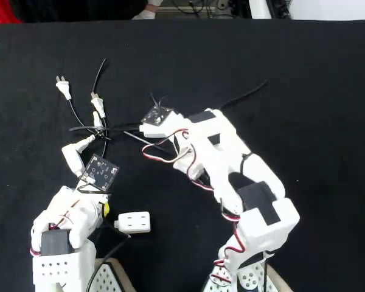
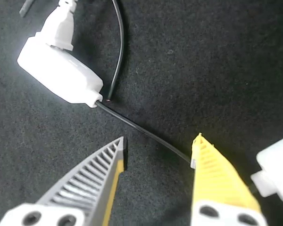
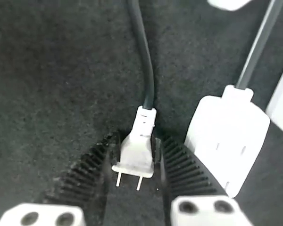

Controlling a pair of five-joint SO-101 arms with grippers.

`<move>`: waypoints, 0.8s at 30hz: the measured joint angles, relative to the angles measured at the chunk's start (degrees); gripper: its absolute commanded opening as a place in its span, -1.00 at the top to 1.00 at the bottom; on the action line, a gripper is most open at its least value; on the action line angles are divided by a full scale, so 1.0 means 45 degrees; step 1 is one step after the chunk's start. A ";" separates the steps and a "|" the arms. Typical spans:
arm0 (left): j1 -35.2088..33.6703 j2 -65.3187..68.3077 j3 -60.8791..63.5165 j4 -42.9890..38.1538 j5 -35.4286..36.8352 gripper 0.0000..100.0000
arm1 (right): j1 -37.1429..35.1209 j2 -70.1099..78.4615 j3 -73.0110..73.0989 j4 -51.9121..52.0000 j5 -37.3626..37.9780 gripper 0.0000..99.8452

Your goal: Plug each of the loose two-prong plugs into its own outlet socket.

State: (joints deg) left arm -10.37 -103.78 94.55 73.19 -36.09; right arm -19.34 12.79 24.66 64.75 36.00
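My right gripper point(image 3: 137, 143) is closing on a white two-prong plug point(image 3: 133, 160) whose prongs point back toward the wrist, with its black cable point(image 3: 144, 56) running away over the cloth. A white outlet socket point(image 3: 226, 139) lies right beside it. In the high view the right arm point(image 1: 213, 146) ends mid-table near a white block point(image 1: 151, 129). My left gripper point(image 2: 160, 141) is open just above a black cable point(image 2: 141, 132). Beyond it lies a white socket point(image 2: 61, 73) with a plug point(image 2: 61, 23) seated in it. Two loose plugs point(image 1: 62, 87) point(image 1: 97, 105) lie at the far left.
Another white outlet socket point(image 1: 134, 222) lies near the front beside the left arm point(image 1: 67, 225); its edge point(image 2: 276, 167) shows by the yellow finger. Thin black cables point(image 1: 100, 129) cross between the arms. The black cloth point(image 1: 316, 91) stretches to the right and back.
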 measured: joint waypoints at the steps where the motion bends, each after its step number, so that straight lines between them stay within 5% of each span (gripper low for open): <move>1: 0.0000 0.0000 0.0000 0.0000 0.0000 0.55 | 0.0000 0.0000 0.0000 0.0039 0.0000 0.82; 3: 0.0000 0.0000 0.0000 0.0000 0.0000 0.55 | 0.0000 0.0000 -0.0020 0.0059 -0.0020 0.99; 14: 0.0000 -0.0039 0.0215 -0.0234 0.0000 0.55 | 0.0156 -0.0547 0.0234 0.0821 -0.0195 0.98; 24: 0.0000 0.0020 0.0352 -0.0840 0.0000 0.59 | 0.0195 -0.7600 0.1289 0.2950 -0.0860 0.98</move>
State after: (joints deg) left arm -10.37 -103.69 96.13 69.41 -36.09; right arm -18.46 -21.41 30.46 78.02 32.13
